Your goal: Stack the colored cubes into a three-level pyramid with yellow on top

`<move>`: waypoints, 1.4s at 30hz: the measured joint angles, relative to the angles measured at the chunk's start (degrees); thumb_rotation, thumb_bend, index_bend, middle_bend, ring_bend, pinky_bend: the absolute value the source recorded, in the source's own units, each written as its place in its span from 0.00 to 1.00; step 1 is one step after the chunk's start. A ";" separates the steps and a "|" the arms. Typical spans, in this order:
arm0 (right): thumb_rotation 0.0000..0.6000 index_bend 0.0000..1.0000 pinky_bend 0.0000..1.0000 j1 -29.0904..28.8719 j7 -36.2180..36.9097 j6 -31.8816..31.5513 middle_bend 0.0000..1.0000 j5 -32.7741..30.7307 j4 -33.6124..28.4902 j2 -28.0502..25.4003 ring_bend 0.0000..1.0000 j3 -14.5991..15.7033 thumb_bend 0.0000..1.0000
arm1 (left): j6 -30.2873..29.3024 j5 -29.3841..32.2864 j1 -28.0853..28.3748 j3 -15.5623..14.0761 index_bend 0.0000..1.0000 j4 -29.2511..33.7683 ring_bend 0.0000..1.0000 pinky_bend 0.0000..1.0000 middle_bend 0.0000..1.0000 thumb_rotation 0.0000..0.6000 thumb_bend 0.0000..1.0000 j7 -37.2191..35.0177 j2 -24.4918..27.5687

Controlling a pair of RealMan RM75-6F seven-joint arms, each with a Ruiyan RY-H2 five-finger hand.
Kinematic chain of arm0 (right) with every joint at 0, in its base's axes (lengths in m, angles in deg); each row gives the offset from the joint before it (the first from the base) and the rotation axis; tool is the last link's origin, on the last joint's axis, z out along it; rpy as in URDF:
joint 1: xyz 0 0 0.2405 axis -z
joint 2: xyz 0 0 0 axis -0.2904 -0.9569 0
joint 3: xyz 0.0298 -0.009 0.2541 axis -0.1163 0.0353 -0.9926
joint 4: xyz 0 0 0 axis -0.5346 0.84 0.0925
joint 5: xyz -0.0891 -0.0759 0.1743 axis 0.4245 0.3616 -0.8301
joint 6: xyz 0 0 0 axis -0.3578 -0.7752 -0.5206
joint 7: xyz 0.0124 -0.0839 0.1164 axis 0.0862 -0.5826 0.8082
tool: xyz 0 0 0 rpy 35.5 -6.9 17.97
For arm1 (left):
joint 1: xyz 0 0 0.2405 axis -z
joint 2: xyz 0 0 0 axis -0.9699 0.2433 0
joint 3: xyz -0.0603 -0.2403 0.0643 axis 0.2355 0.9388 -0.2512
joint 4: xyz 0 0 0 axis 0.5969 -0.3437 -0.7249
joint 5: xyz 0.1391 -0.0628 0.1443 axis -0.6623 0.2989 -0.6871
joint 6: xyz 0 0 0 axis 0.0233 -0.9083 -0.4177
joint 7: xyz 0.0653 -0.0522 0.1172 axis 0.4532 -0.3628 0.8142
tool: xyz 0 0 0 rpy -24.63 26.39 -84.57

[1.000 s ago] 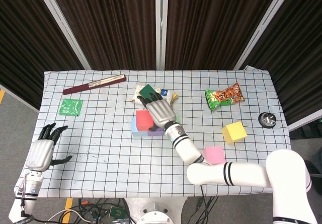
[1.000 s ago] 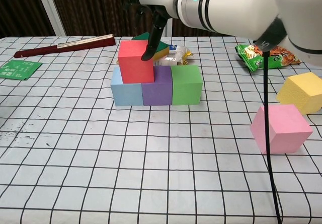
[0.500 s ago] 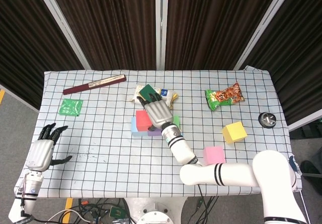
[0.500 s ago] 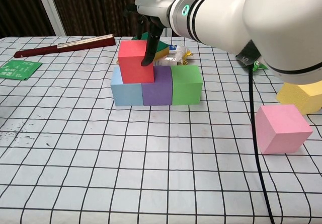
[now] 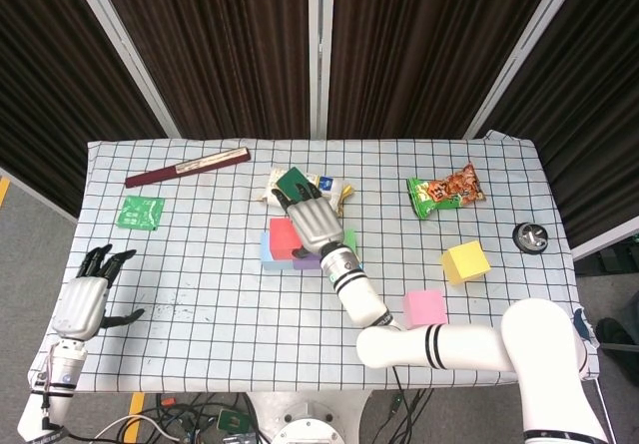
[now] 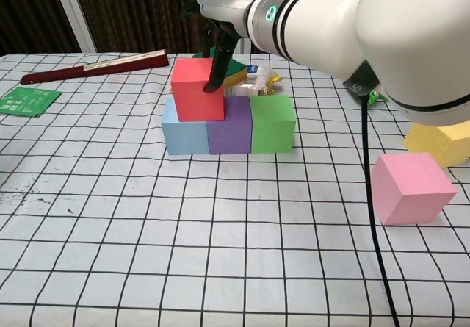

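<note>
Head view first: right hand (image 5: 312,222) sits over the block stack mid-worktop (image 5: 200,294), pretty much where it was half a second ago, maybe a touch lower in frame. Its fingers are spread and reach past the red cube (image 5: 284,238), which sits on the bottom row. Whether they're actually gripping it, can't tell from up here. Yellow cube (image 5: 465,261) is well off to the right, pink cube (image 5: 425,307) below it nearer the front edge, neither moved. Left hand (image 5: 88,299) hangs at the front left corner, fingers spread, holding nothing, same as before.

Chest view: bottom row reads light blue cube (image 6: 182,133), purple cube (image 6: 230,126), green cube (image 6: 273,123), all touching side by side. The red one sits on top, straddling blue and purple, same spot as earlier. A dark fingertip (image 6: 213,83) of the right hand rests on its upper right edge; before, it reached a bit further down the red face. Pink and yellow are apart on the right, unchanged.
</note>
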 measured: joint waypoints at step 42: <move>1.00 0.00 0.00 2.41 0.52 -2.06 0.39 2.48 -0.81 1.24 0.00 -0.75 0.10 | 1.33 0.07 0.43 -0.43 0.15 -0.49 0.02 0.04 0.18 1.00 0.00 -0.49 -0.06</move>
